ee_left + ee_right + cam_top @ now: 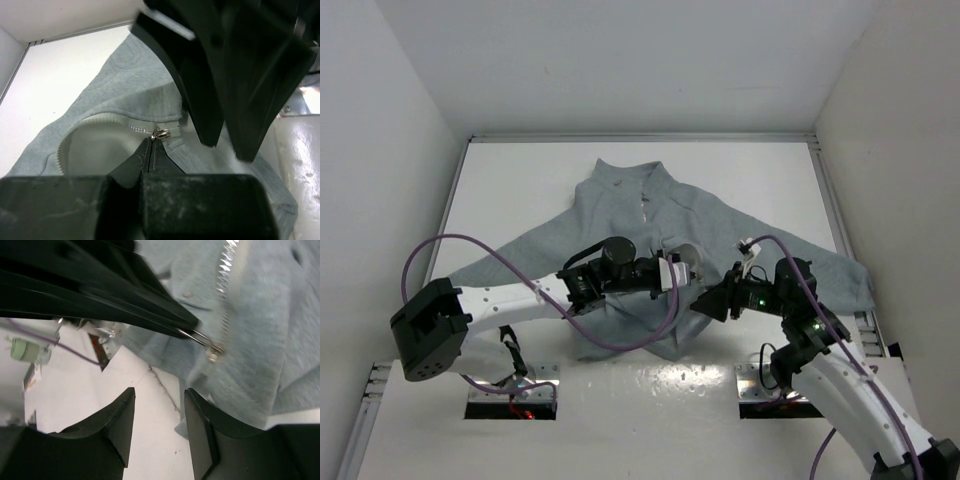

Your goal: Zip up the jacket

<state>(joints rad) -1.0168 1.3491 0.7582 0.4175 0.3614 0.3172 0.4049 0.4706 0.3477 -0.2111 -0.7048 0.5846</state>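
The light grey fleece jacket (650,215) lies flat on the white table, collar at the far side, front partly open near the hem. My left gripper (680,272) reaches over its lower middle. In the left wrist view it (151,141) is shut on the metal pull tab, with the zipper slider (161,133) right at its tips on the pale zipper (100,120). My right gripper (713,300) is open and holds nothing, close to the right of the left one. In the right wrist view it (159,407) hovers over table and hem, just below the slider (214,353).
The table (520,180) is walled on the left, right and back. The jacket's sleeves (820,265) spread towards both sides. Purple cables (470,245) loop over the left arm. Two mount plates (510,400) sit at the near edge.
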